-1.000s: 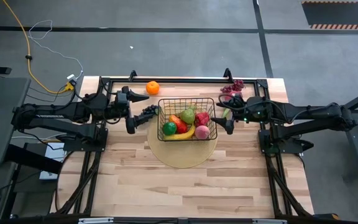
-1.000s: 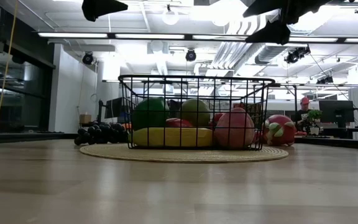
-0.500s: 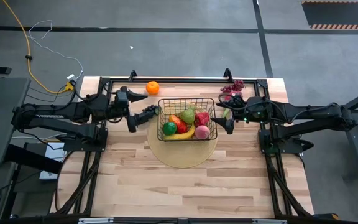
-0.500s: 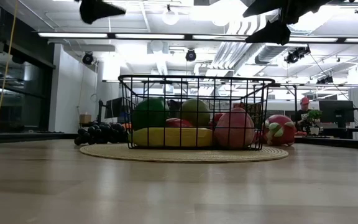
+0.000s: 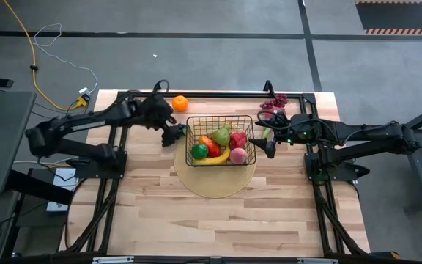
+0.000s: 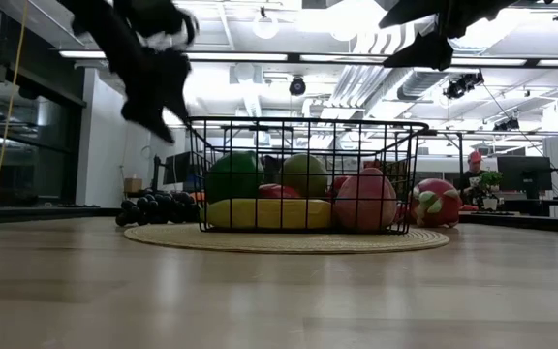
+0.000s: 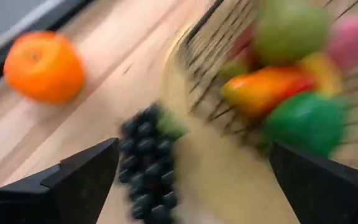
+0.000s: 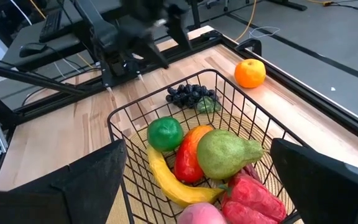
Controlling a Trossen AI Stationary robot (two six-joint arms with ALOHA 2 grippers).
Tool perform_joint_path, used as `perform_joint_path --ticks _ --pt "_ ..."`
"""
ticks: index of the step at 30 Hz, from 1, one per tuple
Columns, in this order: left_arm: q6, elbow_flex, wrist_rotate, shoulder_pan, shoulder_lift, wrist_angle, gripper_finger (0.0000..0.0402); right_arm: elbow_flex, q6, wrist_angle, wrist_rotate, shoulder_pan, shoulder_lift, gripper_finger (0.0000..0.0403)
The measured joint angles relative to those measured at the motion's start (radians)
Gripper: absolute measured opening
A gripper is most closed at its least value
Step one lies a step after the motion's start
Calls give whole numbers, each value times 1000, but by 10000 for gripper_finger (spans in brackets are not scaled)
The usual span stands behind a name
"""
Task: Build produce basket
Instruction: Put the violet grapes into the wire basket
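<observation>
The wooden table [image 5: 218,220] carried a round pale disc [image 5: 215,187], and on that disc stood the basket [image 5: 249,150] of black wire. Inside it lay a yellow banana [image 8: 166,180], a green pear [image 8: 225,152], a red-orange mango [image 8: 188,158], a green ball [image 8: 165,132], a red fruit [image 8: 250,193] and a peach [image 8: 197,214]. The purple grapes [image 7: 146,162] lay outside, just beside the basket's left wall, and the orange [image 5: 179,103] sat on the table farther back. The left gripper [image 7: 191,180] hung over the purple grapes, fingers wide apart and empty. The right gripper [image 8: 197,193] waited at the basket's right side, fingers likewise spread.
</observation>
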Motion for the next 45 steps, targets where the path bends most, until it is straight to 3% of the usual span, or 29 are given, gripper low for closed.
perform_joint_path --ticks 5,13,19,26,33,45 --pt "150 -1 88 139 125 -39 397 0 0 -9 0 0 0 387" --pt "303 -1 207 201 325 -19 397 0 0 -10 0 0 0 387" --pt "303 -1 191 197 450 36 397 0 0 -10 6 0 0 387" --pt "305 2 36 186 509 53 388 0 0 -10 31 0 0 387" --pt "274 0 -60 190 503 64 320 0 0 -10 34 0 0 387" --pt "232 -3 -136 192 487 48 191 0 3 -10 33 0 0 387"
